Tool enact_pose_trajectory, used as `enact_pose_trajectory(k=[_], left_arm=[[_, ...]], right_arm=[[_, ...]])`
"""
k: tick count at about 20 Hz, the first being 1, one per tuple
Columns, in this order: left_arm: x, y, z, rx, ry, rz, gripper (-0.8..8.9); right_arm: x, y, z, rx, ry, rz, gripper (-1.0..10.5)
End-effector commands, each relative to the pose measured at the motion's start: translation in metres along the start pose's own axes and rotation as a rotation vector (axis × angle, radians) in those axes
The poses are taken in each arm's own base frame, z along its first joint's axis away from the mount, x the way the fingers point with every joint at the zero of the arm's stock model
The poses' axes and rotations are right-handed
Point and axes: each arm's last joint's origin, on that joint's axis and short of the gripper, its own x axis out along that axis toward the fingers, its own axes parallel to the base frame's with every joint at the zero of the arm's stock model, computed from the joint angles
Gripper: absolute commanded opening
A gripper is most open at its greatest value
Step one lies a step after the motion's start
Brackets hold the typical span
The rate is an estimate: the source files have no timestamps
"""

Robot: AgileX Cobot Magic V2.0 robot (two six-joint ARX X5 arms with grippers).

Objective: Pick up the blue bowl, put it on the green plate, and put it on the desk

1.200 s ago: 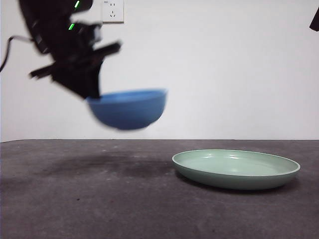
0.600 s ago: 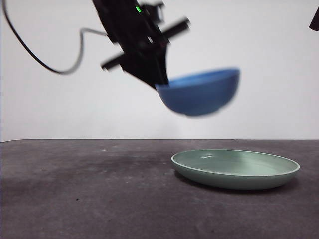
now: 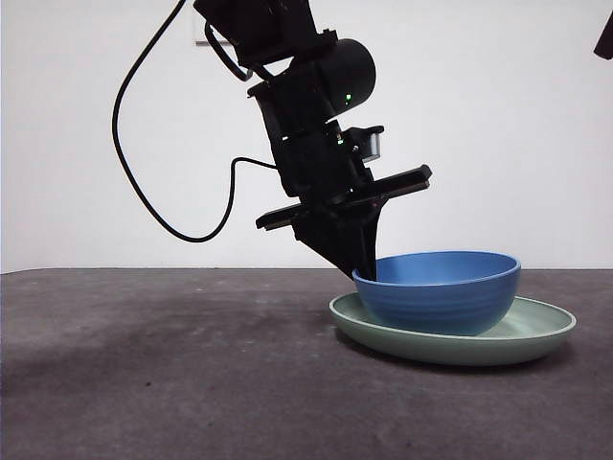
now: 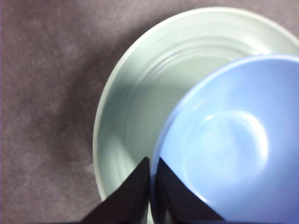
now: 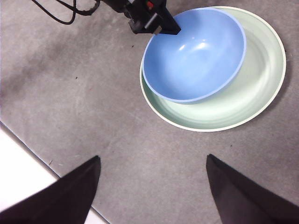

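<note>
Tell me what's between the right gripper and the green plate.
Only bare desk. The right wrist view shows nothing lying between the open right gripper and the green plate.

I am looking at a bare robotics test bench, not a home: a dark matte desk (image 3: 172, 383) against a blank white wall (image 3: 517, 144), a loose black cable (image 3: 144, 163) trailing from the arm (image 3: 306, 96), nothing domestic around.

One blue bowl (image 3: 441, 290), one green plate (image 3: 536, 331), two grippers (image 3: 366, 264) (image 5: 153, 186).
</note>
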Motion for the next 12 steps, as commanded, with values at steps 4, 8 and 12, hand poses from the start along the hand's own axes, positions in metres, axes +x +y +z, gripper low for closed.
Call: enact_pose_trajectory(k=[4,8,12], left_arm=[[0.007,-0.007,0.004,0.009,-0.01,-0.005,0.37],[0.005,-0.008,0.005,0.01,-0.007,-0.006,2.36],[-0.006,-0.012,0.011,0.016,-0.04,-0.014,2.5]], right_arm=[[-0.003,0.002,0.005,0.001,-0.016,0.0,3.6],[-0.003,0.002,0.005,0.0,-0.016,0.0,3.6],[-0.003,0.002,0.005,0.001,-0.016,0.0,3.6]])
